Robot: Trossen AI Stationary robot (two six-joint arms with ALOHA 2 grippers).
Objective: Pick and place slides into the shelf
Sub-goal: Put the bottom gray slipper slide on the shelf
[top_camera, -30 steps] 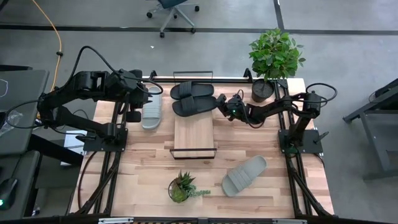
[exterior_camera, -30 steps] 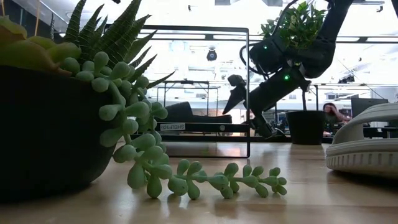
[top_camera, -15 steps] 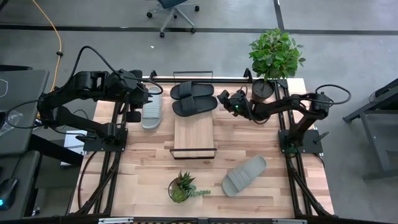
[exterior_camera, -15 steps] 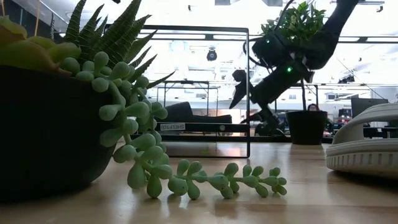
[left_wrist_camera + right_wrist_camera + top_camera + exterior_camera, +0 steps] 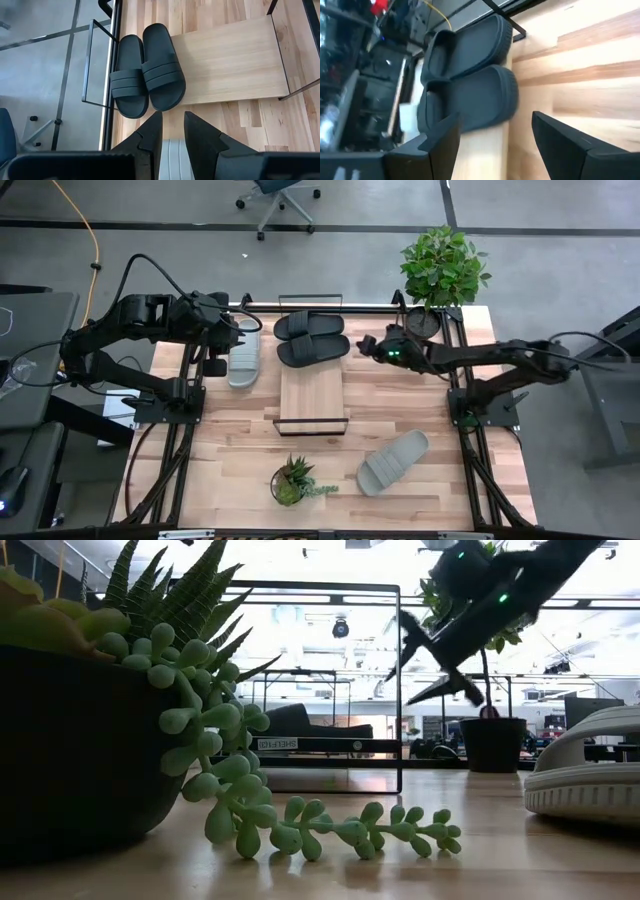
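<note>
Two black slides (image 5: 312,326) (image 5: 312,349) lie side by side, soles down, on the far end of the shelf (image 5: 312,395); they also show in the left wrist view (image 5: 150,70). My right gripper (image 5: 363,345) (image 5: 408,665) hangs open in the air just right of them, touching nothing. My left gripper (image 5: 240,337) (image 5: 172,117) sits over the far end of a light grey slide (image 5: 243,365) left of the shelf. A second light grey slide (image 5: 393,462) lies sole down on the table's near right part. My left gripper hangs slanting down from the table's left above the far part of the light grey slide. A ribbed grey strip (image 5: 173,159) shows in the narrow gap between the fingers (image 5: 150,137). The fingers hide which part it is. The slide's near end (image 5: 241,380) lies on the table.
A potted plant (image 5: 440,275) stands at the far right corner, close behind my right arm. A succulent in a dark pot (image 5: 292,482) sits near the table's front edge. Black wire frames (image 5: 95,62) stand at the shelf's ends. The near half of the shelf board is bare.
My right gripper, open throughout, has risen from beside the nearer black slide and drawn slightly toward the table's right, with its arm stretching out flatter. Both black slides have stayed where they were.
</note>
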